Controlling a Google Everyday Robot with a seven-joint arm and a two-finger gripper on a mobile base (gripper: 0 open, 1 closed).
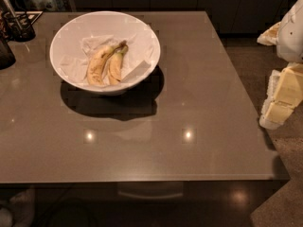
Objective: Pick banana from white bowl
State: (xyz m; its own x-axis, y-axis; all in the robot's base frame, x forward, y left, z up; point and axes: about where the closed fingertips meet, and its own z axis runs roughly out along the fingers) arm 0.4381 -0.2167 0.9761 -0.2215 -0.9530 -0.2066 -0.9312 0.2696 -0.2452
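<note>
The white bowl [64,41] stands on the far left part of the table and is lined with crumpled white paper. Two bananas lie side by side in it. The banana [115,69] is the shorter, curved, deep-yellow one on the right, with its greenish-dark stem end pointing away from me. The longer, paler banana [96,65] lies touching it on the left. My gripper [277,109], part of the white and cream arm, is at the right edge of the view, beyond the table's right side and far from the bowl. It holds nothing that I can see.
The grey-brown glossy table [189,108] fills most of the view. Dark objects, one a holder with utensils [16,25], stand at its far left corner. Dark cabinets run behind the table. The floor shows to the right.
</note>
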